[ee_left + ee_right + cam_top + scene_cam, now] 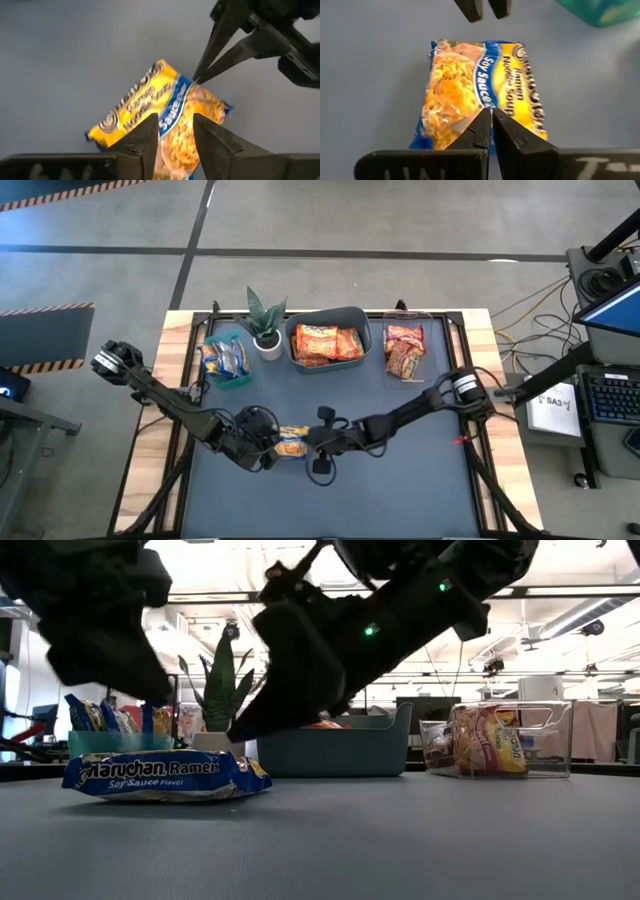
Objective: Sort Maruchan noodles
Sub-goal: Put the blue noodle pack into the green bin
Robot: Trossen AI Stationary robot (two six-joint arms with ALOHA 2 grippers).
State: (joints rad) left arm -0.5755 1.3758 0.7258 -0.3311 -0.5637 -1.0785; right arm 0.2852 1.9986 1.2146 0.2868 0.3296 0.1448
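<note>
High view: one blue-and-yellow crinkly soy-sauce noodle packet (292, 442) lies unsorted mid-tabletop; the other packets sit in three bins along the far edge. Right gripper (322, 438) is closed empty over it; left gripper (268, 448) hovers part-open.

Bright ceiling lights (600, 615) wash out the room behind me in the low view, so my arms there are dark, blurred silhouettes. My wrist views are evenly lit, with glare on the packet (480, 92) and soft shadows on the counter (60, 60).
</note>
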